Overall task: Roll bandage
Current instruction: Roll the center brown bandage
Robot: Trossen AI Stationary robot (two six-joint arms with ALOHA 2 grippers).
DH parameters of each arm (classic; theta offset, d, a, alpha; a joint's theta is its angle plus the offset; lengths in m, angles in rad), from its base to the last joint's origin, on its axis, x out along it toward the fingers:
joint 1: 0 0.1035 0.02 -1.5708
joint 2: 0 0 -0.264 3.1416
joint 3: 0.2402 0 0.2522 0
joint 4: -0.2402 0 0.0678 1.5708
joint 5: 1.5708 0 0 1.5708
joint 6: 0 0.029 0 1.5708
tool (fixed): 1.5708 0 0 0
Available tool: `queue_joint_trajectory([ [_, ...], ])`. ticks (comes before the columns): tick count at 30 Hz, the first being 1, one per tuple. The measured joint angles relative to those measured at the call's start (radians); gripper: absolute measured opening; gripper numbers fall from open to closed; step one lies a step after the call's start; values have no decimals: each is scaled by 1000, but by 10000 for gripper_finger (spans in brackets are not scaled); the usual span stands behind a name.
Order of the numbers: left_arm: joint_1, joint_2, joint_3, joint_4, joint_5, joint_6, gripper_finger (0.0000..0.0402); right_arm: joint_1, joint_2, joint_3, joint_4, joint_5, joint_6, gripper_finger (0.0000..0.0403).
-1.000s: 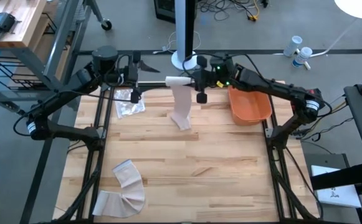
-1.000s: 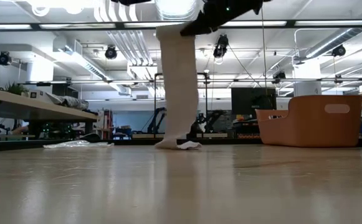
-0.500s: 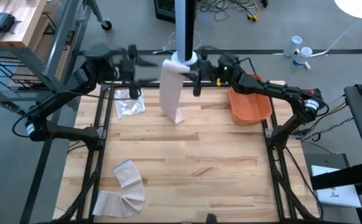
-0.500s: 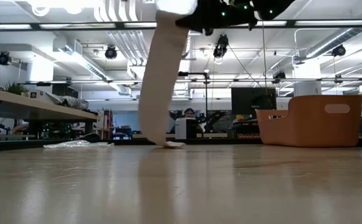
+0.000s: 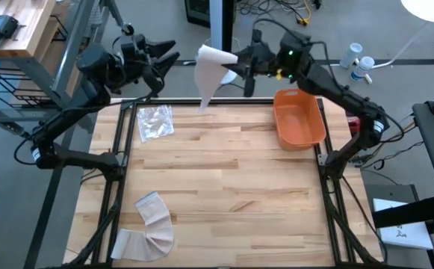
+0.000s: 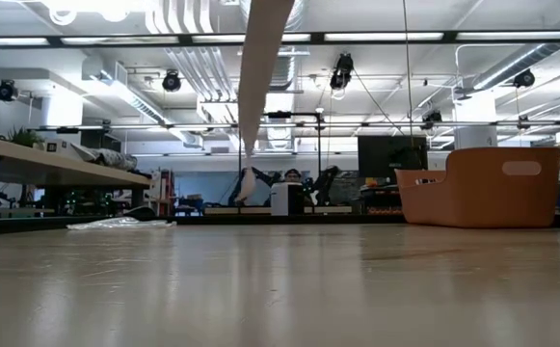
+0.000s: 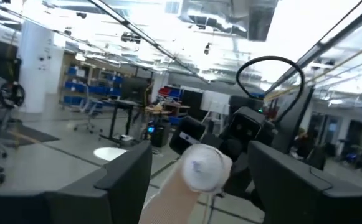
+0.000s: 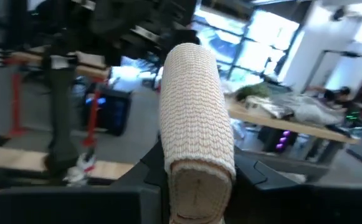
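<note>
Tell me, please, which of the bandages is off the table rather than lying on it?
The white bandage held up by the right gripper at the far edge, its loose tail hanging free. The other bandages lie flat on the table near the front left corner.

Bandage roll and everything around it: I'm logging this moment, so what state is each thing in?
bandage roll: held in the right gripper, tail hanging loose, clear of the table.
left gripper: open, holding nothing, facing the roll.
orange bin: upright on the table.
plastic wrapper: lying flat.
spare bandage strips: unrolled on the table.
</note>
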Motion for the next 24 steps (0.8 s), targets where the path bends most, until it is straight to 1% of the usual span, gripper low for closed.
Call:
queue_joint_trajectory([
  [3, -1, 9, 30, -8, 21, -16, 261, 5, 0, 93, -150, -70, 45, 82],
  [5, -1, 20, 59, -48, 38, -15, 265, 24, 0, 138, -211, -82, 86, 82],
  [8, 0, 47, 122, -162, 103, 13, 271, 80, 0, 179, -240, -84, 128, 82],
  [10, -1, 62, 176, -255, 140, 48, 276, 129, 1, 193, -235, -84, 126, 82],
  [12, -1, 72, 233, -352, 158, 114, 282, 183, 11, 203, -225, -55, 129, 82],
  [14, -1, 80, 285, -446, 181, 185, 287, 229, 24, 209, -227, 26, 181, 82],
  [16, -1, 84, 321, -507, 231, 243, 291, 260, 42, 209, -233, 94, 230, 82],
  [17, -1, 84, 332, -517, 267, 257, 293, 270, 45, 209, -235, 110, 252, 82],
  [19, -3, 84, 343, -516, 366, 251, 293, 285, 45, 209, -226, 115, 298, 82],
  [21, -3, 84, 345, -507, 460, 207, 291, 300, 40, 213, -212, 113, 311, 82],
  [24, -4, 95, 342, -484, 529, 90, 289, 316, 35, 214, -225, 109, 234, 82],
])
